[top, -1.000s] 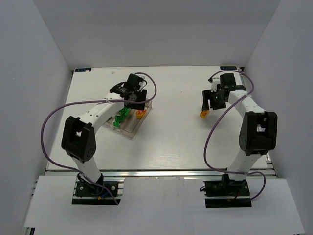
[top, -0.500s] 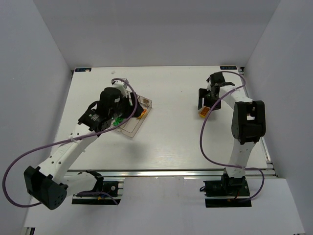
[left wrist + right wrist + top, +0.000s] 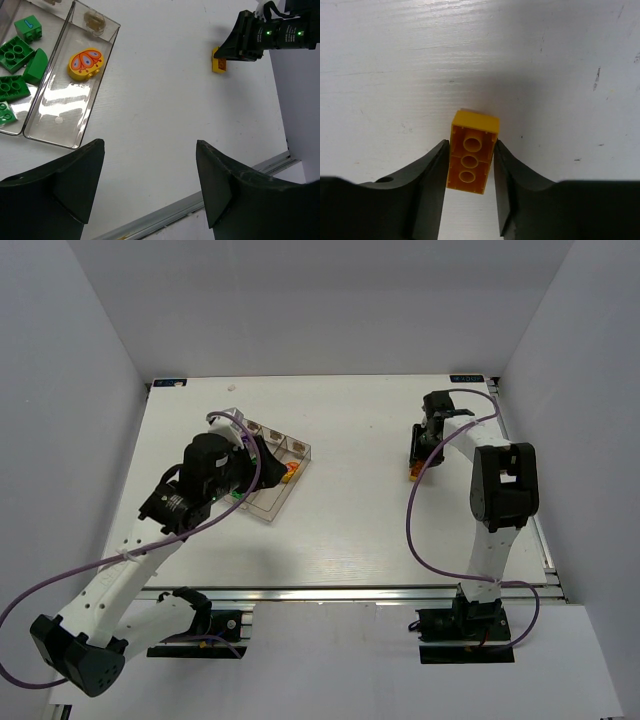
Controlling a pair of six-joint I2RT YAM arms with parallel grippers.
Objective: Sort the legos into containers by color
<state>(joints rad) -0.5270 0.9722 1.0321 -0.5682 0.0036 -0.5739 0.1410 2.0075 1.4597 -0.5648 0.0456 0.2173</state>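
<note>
A yellow lego lies underside-up on the white table at the right, and my right gripper is shut on it, one finger pressed against each long side. From above, that gripper points down onto the brick. The containers stand left of centre. The left wrist view shows green legos in one compartment and a rounded yellow-orange oval lego in the neighbouring one. My left gripper is open and empty, held high beside the tray's near end.
The right arm's black wrist shows over the yellow brick in the left wrist view. The table's near metal rail runs along the front. White walls enclose the left, back and right sides.
My right gripper came down around the yellow lego and closed on it. My left arm pulled back and up from the tray, jaws opening wider.
</note>
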